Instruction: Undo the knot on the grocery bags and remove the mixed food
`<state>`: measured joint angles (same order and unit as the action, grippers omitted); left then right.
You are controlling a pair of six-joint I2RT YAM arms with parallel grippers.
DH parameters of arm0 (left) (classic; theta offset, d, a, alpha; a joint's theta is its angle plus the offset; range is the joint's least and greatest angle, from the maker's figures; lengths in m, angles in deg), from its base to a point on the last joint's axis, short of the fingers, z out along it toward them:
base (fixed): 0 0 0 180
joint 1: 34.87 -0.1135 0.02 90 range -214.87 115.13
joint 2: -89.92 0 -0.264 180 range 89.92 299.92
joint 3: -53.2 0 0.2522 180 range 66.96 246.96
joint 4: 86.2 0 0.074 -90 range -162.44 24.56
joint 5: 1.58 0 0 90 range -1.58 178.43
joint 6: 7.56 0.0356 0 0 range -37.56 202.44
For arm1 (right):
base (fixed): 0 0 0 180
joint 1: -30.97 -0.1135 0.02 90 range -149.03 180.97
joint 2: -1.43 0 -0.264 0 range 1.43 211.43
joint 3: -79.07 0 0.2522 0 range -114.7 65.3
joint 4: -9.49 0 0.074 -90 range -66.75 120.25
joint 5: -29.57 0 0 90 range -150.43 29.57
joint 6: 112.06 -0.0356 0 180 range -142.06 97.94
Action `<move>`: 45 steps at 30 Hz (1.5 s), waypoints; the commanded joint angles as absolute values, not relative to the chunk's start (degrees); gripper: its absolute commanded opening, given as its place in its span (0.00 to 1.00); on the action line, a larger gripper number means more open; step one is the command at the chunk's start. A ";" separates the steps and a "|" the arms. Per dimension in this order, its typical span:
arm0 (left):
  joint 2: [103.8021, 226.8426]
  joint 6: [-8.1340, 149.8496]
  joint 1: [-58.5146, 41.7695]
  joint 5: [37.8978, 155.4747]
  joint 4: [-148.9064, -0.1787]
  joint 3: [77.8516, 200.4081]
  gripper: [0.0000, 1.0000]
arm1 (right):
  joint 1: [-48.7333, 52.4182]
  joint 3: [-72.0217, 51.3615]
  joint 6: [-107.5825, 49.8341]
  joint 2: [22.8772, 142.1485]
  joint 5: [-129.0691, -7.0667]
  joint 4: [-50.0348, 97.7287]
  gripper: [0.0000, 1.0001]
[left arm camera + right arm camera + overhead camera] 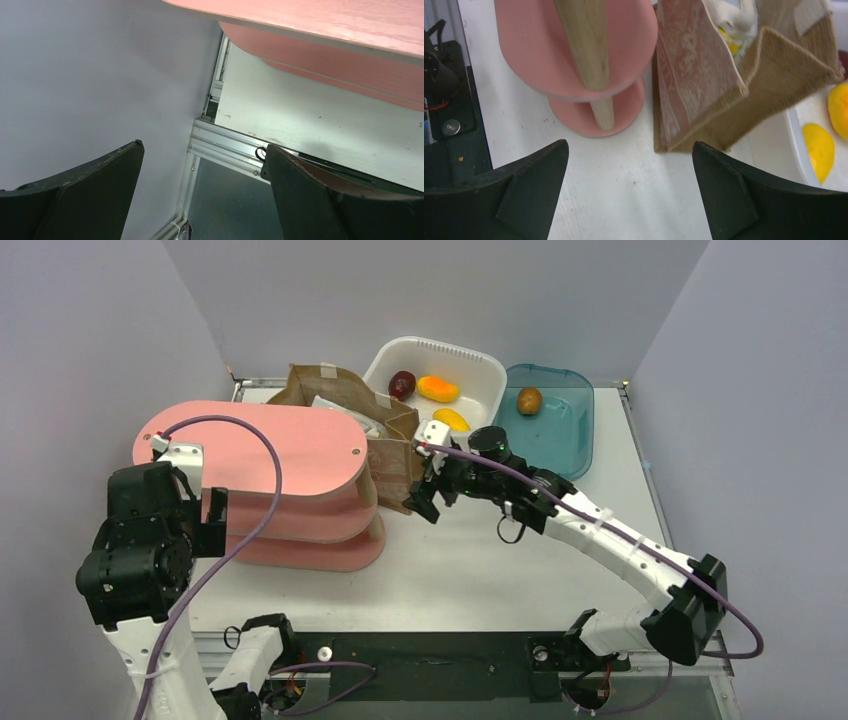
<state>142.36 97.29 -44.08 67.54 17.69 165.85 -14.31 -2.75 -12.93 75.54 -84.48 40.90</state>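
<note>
A white plastic grocery bag (735, 22) with small yellow marks sits inside an open brown paper bag (704, 95). In the top view only a strip of it (338, 405) shows at the brown bag's mouth (390, 455). Its knot and the food inside are hidden. My right gripper (428, 502) is open and empty, raised well above the table just in front of the brown bag; in the right wrist view (629, 145) bare table lies between its fingers. My left gripper (212, 522) is open and empty, raised at the table's left edge beside the pink shelf; it also shows in the left wrist view (202, 150).
A pink tiered shelf (270, 455) with a wooden post (589, 55) stands left of the brown bag. A white tub (480, 365) behind holds a dark red fruit (402, 384) and two orange-yellow fruits (438, 389). A teal tray (565, 430) holds a brown fruit (529, 400).
</note>
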 commanded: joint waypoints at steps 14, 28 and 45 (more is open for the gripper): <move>149.86 100.69 -49.26 62.45 -3.80 161.02 0.75 | -17.63 -15.03 -12.46 93.52 -95.05 20.03 0.88; 154.21 102.50 -51.53 67.91 -18.65 156.29 0.50 | -20.62 -15.97 -11.54 96.99 -98.54 16.50 0.65; 159.49 98.47 -54.36 81.21 -27.13 153.63 0.44 | -30.59 -13.91 -12.33 101.48 -82.88 2.61 0.28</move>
